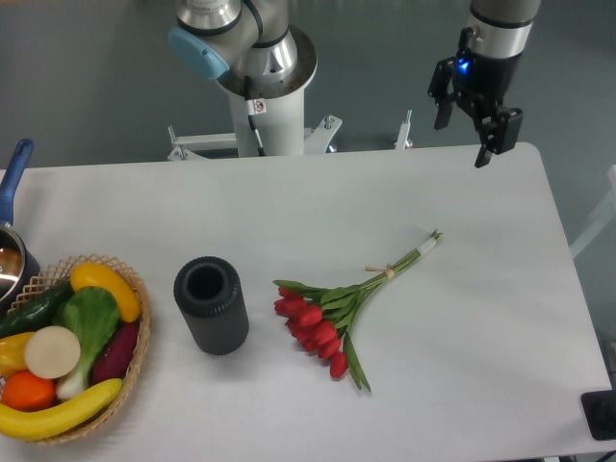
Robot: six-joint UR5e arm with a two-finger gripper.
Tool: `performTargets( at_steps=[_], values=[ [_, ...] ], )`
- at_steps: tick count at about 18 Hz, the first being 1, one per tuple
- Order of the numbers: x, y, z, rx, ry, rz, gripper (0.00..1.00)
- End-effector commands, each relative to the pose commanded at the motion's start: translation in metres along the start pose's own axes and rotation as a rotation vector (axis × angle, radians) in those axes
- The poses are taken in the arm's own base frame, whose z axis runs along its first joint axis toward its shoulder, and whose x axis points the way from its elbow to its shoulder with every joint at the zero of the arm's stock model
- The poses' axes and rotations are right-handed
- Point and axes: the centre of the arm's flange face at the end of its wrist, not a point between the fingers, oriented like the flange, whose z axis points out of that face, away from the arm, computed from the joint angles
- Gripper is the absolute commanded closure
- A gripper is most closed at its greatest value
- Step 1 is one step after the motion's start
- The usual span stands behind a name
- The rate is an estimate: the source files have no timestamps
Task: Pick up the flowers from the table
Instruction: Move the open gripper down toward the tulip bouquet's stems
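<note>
The flowers (pixel 332 308), a bunch of red tulips with green leaves and pale-green stems tied with a tan band, lie flat on the white table (pixel 462 337) right of centre. The blooms point lower left and the stem ends point upper right. My gripper (pixel 462 144) hangs over the table's far right edge, well above and to the upper right of the stem ends. Its two fingers are spread apart and hold nothing.
A black cylindrical vase (pixel 211 304) stands upright just left of the flowers. A wicker basket (pixel 135 346) of fruit and vegetables sits at the front left. A pot with a blue handle (pixel 13 183) is at the left edge. The arm's base (pixel 260 77) stands behind the table.
</note>
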Motion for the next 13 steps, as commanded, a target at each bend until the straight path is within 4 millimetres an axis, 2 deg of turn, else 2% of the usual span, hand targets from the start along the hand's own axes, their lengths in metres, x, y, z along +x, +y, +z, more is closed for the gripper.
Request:
performTargets(
  at_steps=[5,7,10,13],
  values=[
    [0.0,-0.006,0.003,0.009,0.0,-0.007,0.0],
    [0.0,-0.009,0.01,0.033,0.007,-0.01,0.0],
    [0.004,-0.016,0.025,0.127,-0.005,-0.187,0.0],
    [0.0,-0.023,0.034,0.138,0.0,-0.281,0.0]
  ],
)
